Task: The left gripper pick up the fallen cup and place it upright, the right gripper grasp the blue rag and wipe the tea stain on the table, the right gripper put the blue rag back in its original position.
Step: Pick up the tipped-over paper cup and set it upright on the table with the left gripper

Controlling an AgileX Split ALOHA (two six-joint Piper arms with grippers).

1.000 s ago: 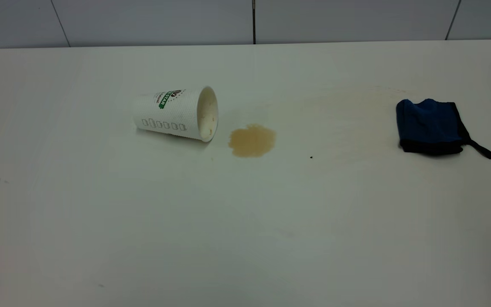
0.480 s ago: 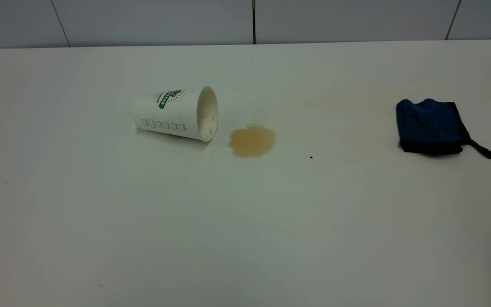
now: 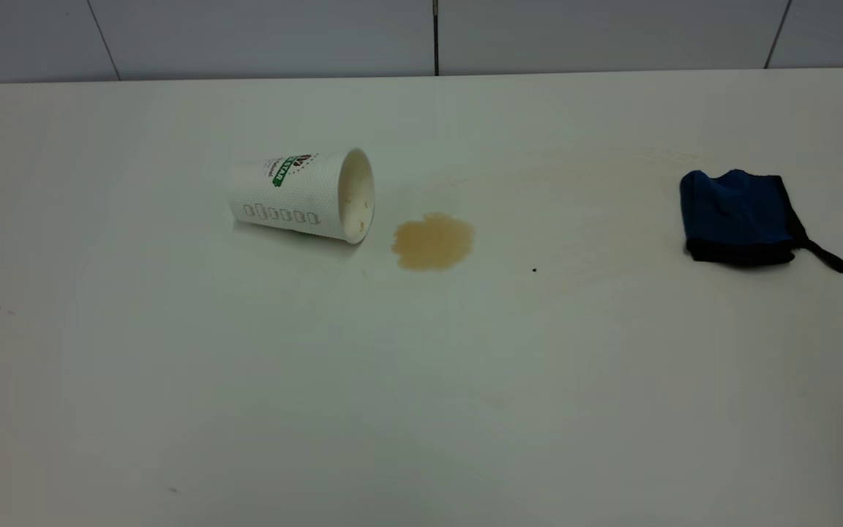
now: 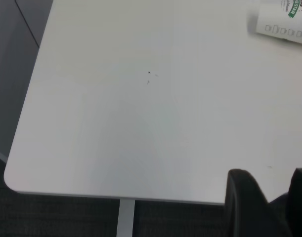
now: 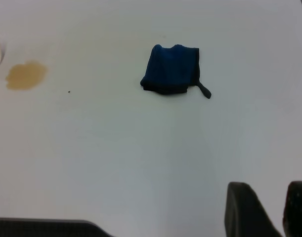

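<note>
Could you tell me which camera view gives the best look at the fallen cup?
The exterior view: the cup lies whole on its side, mouth facing the tea stain. The left wrist view catches only part of its wall at the frame's edge; the right wrist view shows just a sliver of its rim.

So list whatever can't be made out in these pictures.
- White paper cup lying on its side: in the left wrist view the picture's edge cuts off all but part of its wall, and the logo text is too small to read.
- Left pincer and right pincer: the frame edge cuts them off at the fingertips, and neither appears in the exterior view.
- Folded blue rag: its underside is hidden.
</note>
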